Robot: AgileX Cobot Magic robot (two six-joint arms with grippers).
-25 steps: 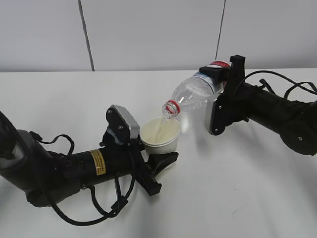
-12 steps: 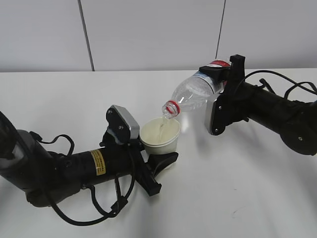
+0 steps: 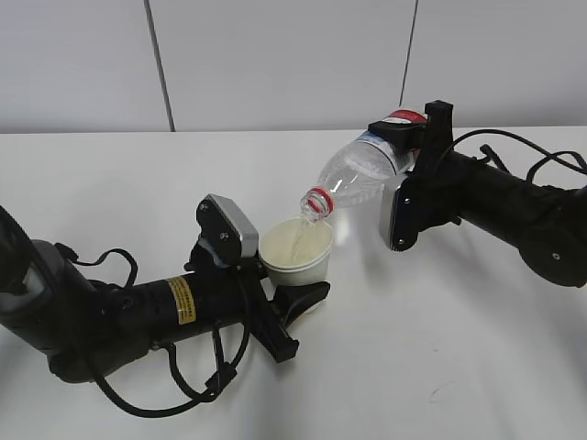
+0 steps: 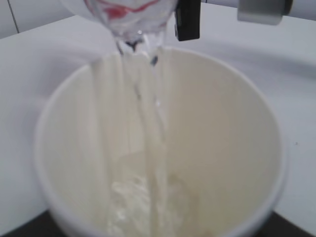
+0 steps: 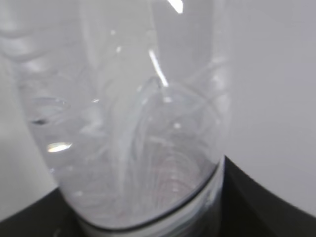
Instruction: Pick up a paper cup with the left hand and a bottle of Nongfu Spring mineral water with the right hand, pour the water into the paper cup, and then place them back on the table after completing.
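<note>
The right hand (image 3: 404, 151) is holding the bottle (image 3: 359, 176) by its lower body, jaws clamped on the labelled part, and tipping it so the neck with its red ring is pointing down at the paper cup (image 3: 296, 251). A thin stream of water (image 4: 143, 118) is running from the mouth into the cup, which the left hand (image 3: 289, 298) is gripping around its lower wall, jaws closed on it just above the white table (image 3: 440, 367); from the exterior view I cannot tell whether the cup base is touching the table or hanging slightly over it. In the left wrist view water is pooling at the bottom of the cup (image 4: 237, 128), well below the rim. The bottle (image 5: 128, 123) looks like thin clear plastic, so I would judge it light and getting lighter as it is emptying, easily dented, and a little slick; the hold down by the label seems sensible, since that part is stiffer than the shoulder. The cup is the opposite case: soft paper, easily crushed, and growing heavier as it is filling, so a gentle grip low on the wall, where the base is stiffening it, looks like the safest hold.
</note>
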